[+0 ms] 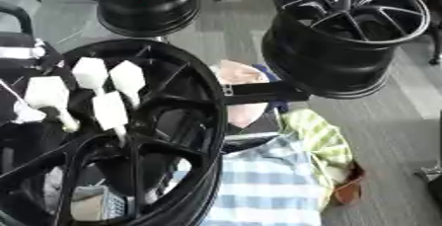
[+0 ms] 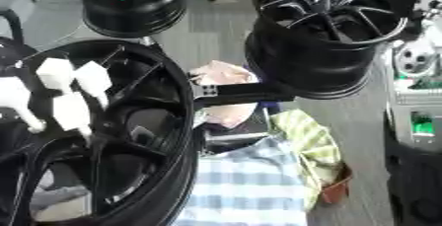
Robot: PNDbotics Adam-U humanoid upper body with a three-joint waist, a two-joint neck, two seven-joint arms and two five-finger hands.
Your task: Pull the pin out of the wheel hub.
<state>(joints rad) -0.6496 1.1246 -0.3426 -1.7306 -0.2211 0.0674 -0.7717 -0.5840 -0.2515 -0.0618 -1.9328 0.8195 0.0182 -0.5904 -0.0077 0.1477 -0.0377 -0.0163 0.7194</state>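
A large black wheel hub [image 1: 186, 121] fills the lower left, its spokes facing me. My left hand [image 1: 86, 94] comes in from the left and hovers over the upper spokes. Its white-tipped fingers [image 1: 128, 78] are spread apart and fairly straight, with nothing visible between them. I cannot make out a pin on the hub. A black flat bar [image 1: 263, 92] runs from the hub's right rim towards the right. My right hand shows at the right edge of the right eye view.
A second black wheel [image 1: 345, 32] stands at the upper right and a third [image 1: 147, 0] at the top left. Beside the hub's right rim lie a pinkish shape [image 1: 240, 76], blue-white checked fabric [image 1: 268, 185] and green checked cloth [image 1: 321, 141]. Equipment [image 2: 416, 96] lines the right edge.
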